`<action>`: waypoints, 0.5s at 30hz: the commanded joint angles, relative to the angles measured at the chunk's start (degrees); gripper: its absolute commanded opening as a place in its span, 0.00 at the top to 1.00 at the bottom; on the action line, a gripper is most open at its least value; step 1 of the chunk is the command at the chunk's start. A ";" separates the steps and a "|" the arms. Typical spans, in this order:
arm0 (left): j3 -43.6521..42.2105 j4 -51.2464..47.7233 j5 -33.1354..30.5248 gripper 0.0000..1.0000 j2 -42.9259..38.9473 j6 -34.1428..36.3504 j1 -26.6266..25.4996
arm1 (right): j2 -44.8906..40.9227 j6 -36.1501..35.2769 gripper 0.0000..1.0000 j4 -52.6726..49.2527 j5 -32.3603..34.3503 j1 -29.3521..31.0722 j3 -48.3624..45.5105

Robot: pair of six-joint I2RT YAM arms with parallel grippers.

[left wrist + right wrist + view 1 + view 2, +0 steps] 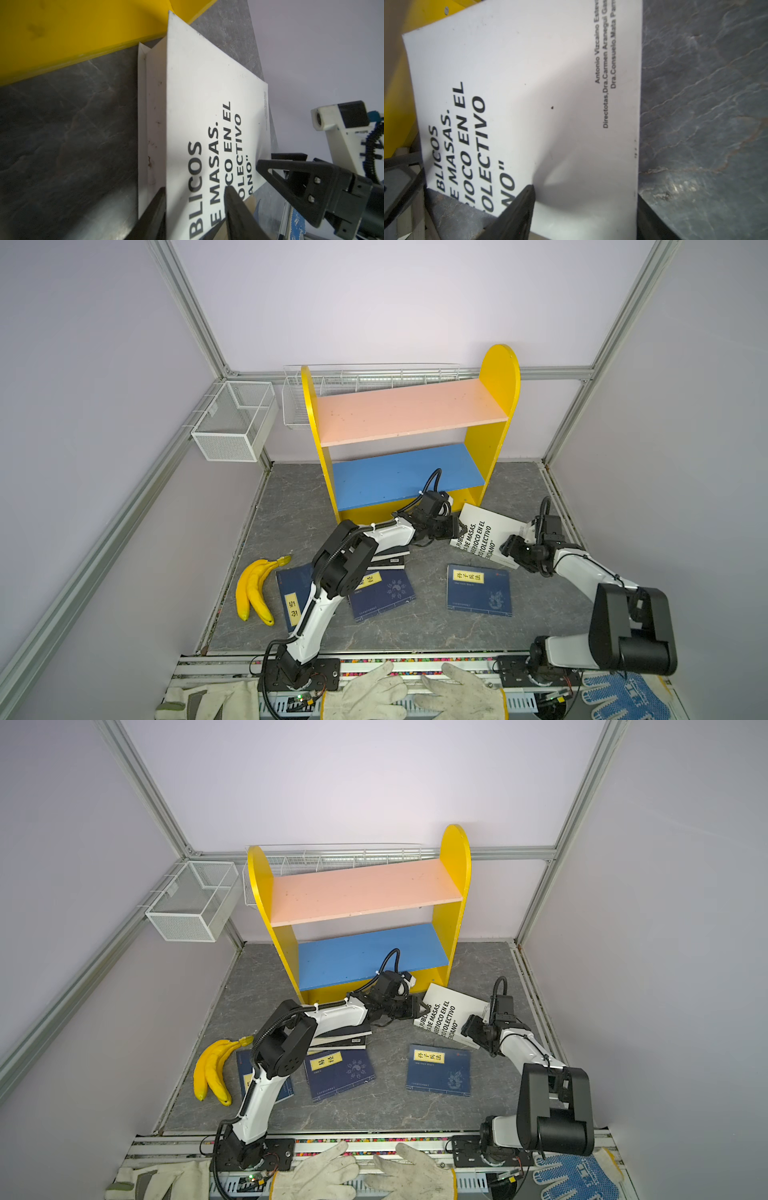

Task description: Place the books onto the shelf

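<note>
The large white book (486,531) (446,1011) with bold black lettering lies at an angle by the right foot of the yellow shelf (494,377), whose pink board (407,410) and blue board (403,477) are bare. My left gripper (459,529) (195,188) is closing on its left edge, one finger on the cover (207,93) and one at the page side. My right gripper (509,549) (585,191) clamps its near right corner, a finger pressing the cover (529,83). Three navy books (478,591) (380,591) (291,597) lie flat. Two black paperbacks (390,558) are stacked under my left arm.
A yellow banana bunch (253,589) lies left of the navy books. A white mesh basket (232,423) hangs on the left wall rail, and a long wire basket (365,375) sits behind the shelf. White work gloves (374,689) and a blue glove (623,693) lie along the front rail.
</note>
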 commanded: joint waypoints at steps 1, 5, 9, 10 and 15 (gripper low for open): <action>1.86 2.89 3.75 0.67 -0.41 -0.48 -1.06 | 2.48 -0.11 0.32 0.18 -1.10 0.21 -0.60; 2.23 1.44 3.79 0.81 -0.56 -0.20 -1.07 | 2.74 0.00 0.32 0.82 -2.53 0.19 -0.71; 2.25 0.65 3.98 0.91 -1.14 0.04 -1.06 | 2.50 0.00 0.31 1.55 -4.12 0.25 -0.73; 2.13 0.41 3.91 0.95 -1.40 0.12 -1.12 | 2.39 0.04 0.31 1.72 -4.55 0.27 -0.66; 2.09 -1.05 3.64 1.00 -3.41 0.62 -1.22 | 1.47 0.09 0.25 1.82 -6.06 0.16 -0.24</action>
